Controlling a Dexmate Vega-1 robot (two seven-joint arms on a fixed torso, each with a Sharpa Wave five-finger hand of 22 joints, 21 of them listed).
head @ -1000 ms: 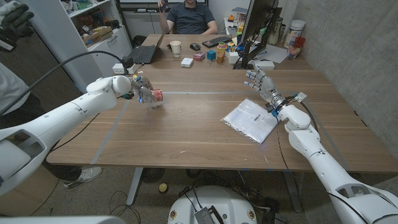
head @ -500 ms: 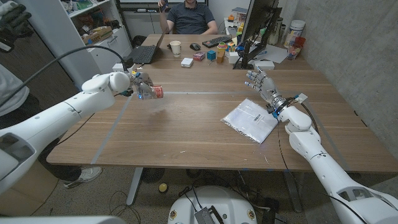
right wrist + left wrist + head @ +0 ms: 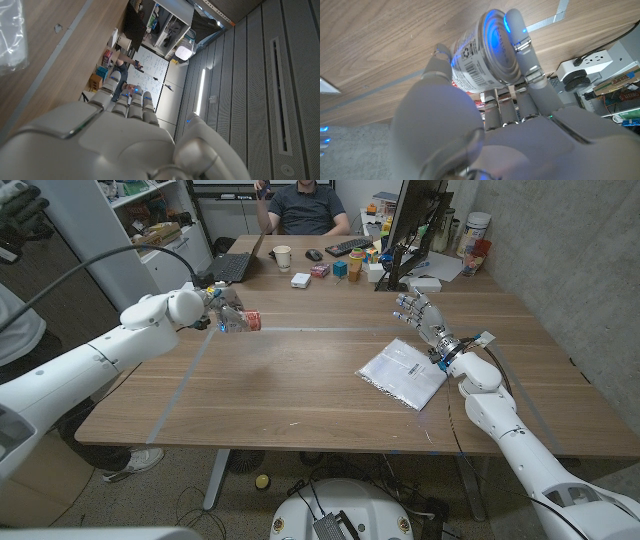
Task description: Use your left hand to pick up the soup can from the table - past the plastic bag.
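My left hand (image 3: 222,312) grips the soup can (image 3: 245,322), a small tin with a red and white label, and holds it on its side in the air over the far left part of the table (image 3: 300,395). In the left wrist view the soup can (image 3: 482,55) shows its metal end and barcode, with fingers (image 3: 520,37) wrapped around it. The plastic bag (image 3: 402,372), clear and crinkled, lies flat on the table's right side. My right hand (image 3: 420,313) hovers beyond the bag, fingers apart and holding nothing.
A person sits behind the table's far edge. Near that edge stand a laptop (image 3: 232,266), a paper cup (image 3: 283,257), small boxes (image 3: 302,279) and a monitor (image 3: 415,220). A grey tape line (image 3: 190,375) runs across the left of the table.
My left hand has lifted the soup can higher and drawn it slightly left and away from the table. The right hand and the plastic bag have stayed put.
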